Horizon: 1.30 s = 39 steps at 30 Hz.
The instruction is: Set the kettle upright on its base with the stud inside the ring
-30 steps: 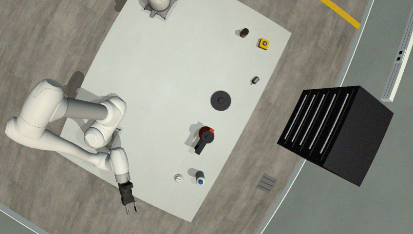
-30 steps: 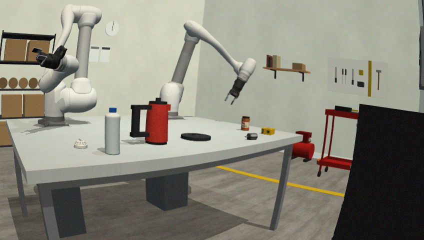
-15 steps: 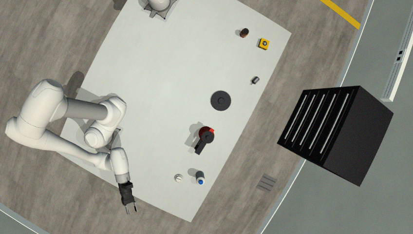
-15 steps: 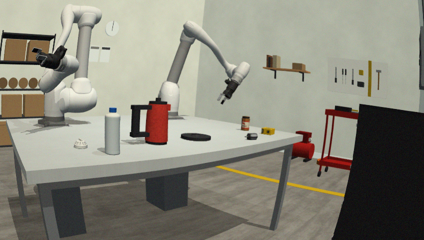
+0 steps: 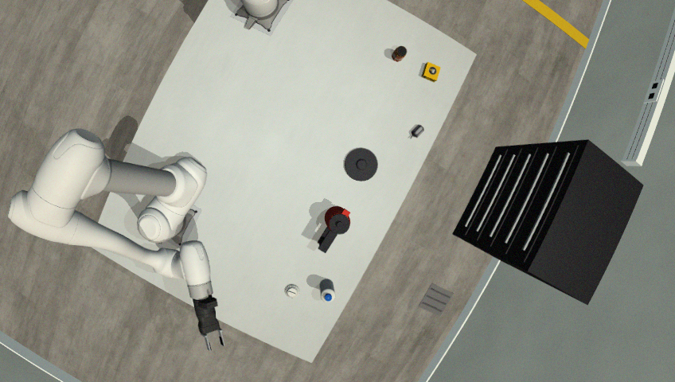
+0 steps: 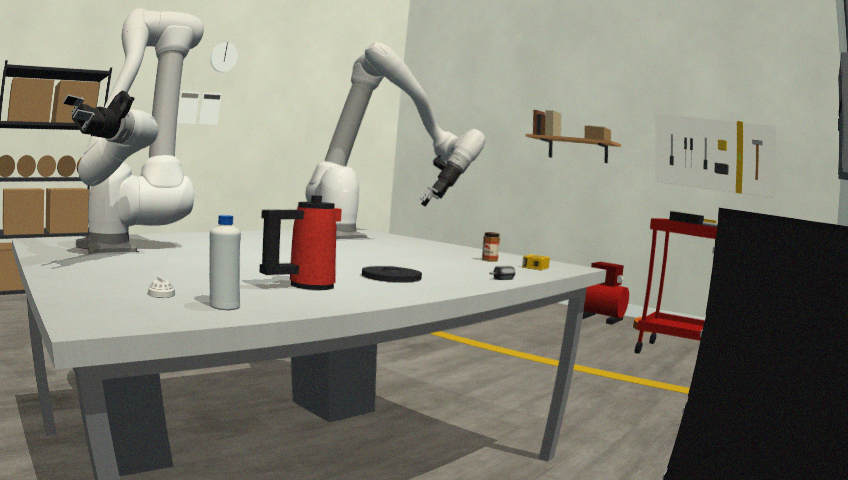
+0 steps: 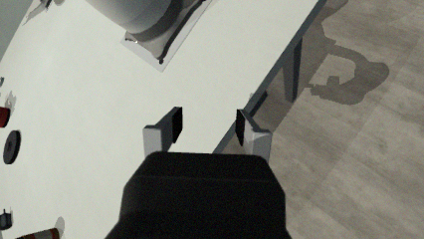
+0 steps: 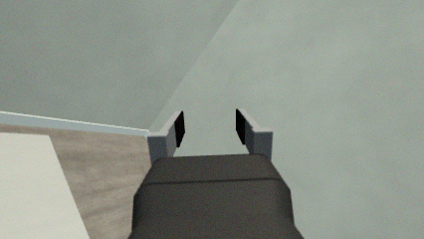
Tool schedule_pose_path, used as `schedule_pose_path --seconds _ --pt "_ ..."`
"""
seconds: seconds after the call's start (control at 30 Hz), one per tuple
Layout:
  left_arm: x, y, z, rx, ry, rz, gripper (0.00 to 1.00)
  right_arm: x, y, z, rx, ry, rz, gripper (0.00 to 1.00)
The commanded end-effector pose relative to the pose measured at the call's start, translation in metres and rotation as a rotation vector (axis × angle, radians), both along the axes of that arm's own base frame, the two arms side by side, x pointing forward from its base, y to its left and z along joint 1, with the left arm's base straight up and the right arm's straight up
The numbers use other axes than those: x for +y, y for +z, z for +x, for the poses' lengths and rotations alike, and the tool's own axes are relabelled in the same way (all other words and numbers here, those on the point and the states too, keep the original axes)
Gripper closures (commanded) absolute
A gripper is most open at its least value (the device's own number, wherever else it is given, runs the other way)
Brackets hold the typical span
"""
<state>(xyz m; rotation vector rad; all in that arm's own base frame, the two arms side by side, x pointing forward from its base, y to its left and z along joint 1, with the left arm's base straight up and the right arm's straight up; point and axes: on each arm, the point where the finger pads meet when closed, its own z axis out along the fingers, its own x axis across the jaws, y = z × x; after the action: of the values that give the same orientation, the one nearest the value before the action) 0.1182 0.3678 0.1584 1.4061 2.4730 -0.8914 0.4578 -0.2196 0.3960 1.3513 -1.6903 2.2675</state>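
The red kettle (image 5: 333,216) (image 6: 314,246) (image 7: 4,117) stands upright on the table, off its base. Its black handle (image 5: 327,240) (image 6: 271,240) points away from the base. The black round base (image 5: 353,173) (image 6: 380,275) lies flat beside the kettle, with a stud (image 5: 361,164) at its centre. The ring under the kettle is hidden. My left gripper (image 6: 425,198) (image 7: 209,119) is open and empty, raised well away from the kettle and base. My right gripper (image 5: 216,346) (image 6: 74,107) (image 8: 210,120) is open and empty, high up, beyond the table edge in the top view.
A bottle with a blue cap (image 5: 326,287) (image 6: 224,270) and a white dial-like piece (image 5: 291,290) (image 6: 161,288) stand on the kettle's handle side. A small dark object (image 5: 416,130) (image 6: 504,273), a jar (image 5: 399,53) (image 6: 490,248) and a yellow block (image 5: 431,72) (image 6: 536,262) lie beyond the base.
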Motion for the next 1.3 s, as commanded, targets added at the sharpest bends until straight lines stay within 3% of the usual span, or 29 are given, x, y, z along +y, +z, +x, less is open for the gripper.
schedule_pose_path --seconds 0.0,0.07,0.57,0.63,1.1,1.27 --pt "-0.001 0.0 -0.021 0.065 0.111 -0.001 0.0 0.0 0.0 0.0 -0.001 0.0 0.0 0.0" --pt "-0.001 0.0 -0.021 0.065 0.111 -0.001 0.0 0.0 0.0 0.0 -0.001 0.0 0.0 0.0" --pt "-0.018 0.0 -0.092 0.306 0.509 -0.029 0.0 0.0 0.0 0.0 -0.001 0.0 0.0 0.0" --pt "-0.018 0.0 -0.092 0.306 0.509 -0.029 0.0 0.0 0.0 0.0 -0.001 0.0 0.0 0.0" --pt "-0.033 0.0 -0.131 0.463 0.745 -0.059 0.0 0.0 0.0 0.0 -0.001 0.0 0.0 0.0" --pt "-0.036 0.0 -0.137 0.486 0.779 -0.064 0.0 0.0 0.0 0.0 -0.001 0.0 0.0 0.0"
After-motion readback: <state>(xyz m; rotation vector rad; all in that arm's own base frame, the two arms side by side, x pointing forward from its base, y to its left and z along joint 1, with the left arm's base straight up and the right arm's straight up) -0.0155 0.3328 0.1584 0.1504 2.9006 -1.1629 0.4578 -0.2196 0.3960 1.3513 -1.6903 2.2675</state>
